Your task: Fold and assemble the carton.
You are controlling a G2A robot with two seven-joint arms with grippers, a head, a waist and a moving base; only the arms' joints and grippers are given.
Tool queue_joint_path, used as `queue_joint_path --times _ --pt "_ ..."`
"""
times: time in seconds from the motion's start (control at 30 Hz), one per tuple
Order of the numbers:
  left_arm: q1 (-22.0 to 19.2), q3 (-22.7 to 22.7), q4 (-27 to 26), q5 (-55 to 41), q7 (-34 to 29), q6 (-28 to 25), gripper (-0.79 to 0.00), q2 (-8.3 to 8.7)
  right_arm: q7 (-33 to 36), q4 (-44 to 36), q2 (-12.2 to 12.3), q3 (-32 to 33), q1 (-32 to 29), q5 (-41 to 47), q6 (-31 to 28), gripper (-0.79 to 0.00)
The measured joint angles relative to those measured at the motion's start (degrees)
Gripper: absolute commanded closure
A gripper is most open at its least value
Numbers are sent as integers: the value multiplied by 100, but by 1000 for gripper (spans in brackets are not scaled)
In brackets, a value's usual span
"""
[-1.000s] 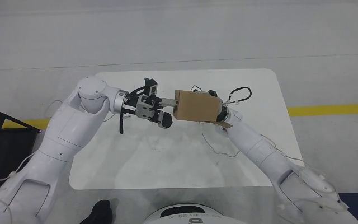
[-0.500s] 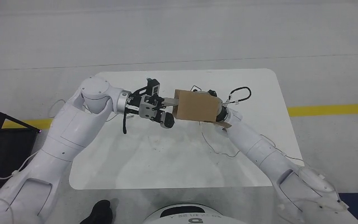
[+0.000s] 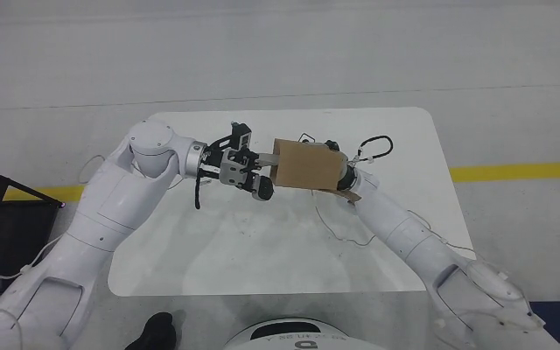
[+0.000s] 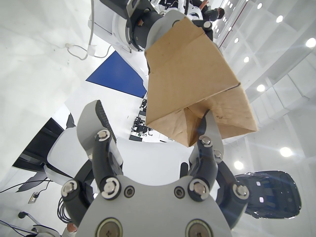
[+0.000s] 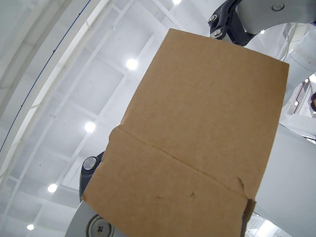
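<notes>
Left gripper, spread wide, now slightly nearer the carton; carton lies long axis left-right at frame centre, right end clamped by the right gripper.

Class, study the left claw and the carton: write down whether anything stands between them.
Nothing visible does. The left claw is open and right at the carton: one finger touches the flaps at its near end, the other stands clear beside it. The right claw holds the far end.
</notes>
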Motion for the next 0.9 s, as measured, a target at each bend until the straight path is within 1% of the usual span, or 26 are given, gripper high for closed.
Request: queue_joint_path --times 0.1,0.27,0.5,0.63,0.83,0.9 --pt "3 -75 41 13 -42 -28 -677 16 0 4 -2 -4 -2 1 0 0" --pt "65 -225 21 21 -112 -33 -656 59 0 24 -11 -31 10 4 0 0" --pt "140 -187 -105 146 -105 10 -656 64 0 41 -25 -55 31 3 0 0" --pt "106 -131 -116 164 -18 46 -643 37 0 36 -25 -46 31 -13 0 0" --pt "50 -91 -118 92 144 135 -594 -5 0 28 -25 -61 33 -13 0 0" --pt "43 -83 -112 68 180 153 -591 -16 0 26 -24 -63 35 -8 0 0"
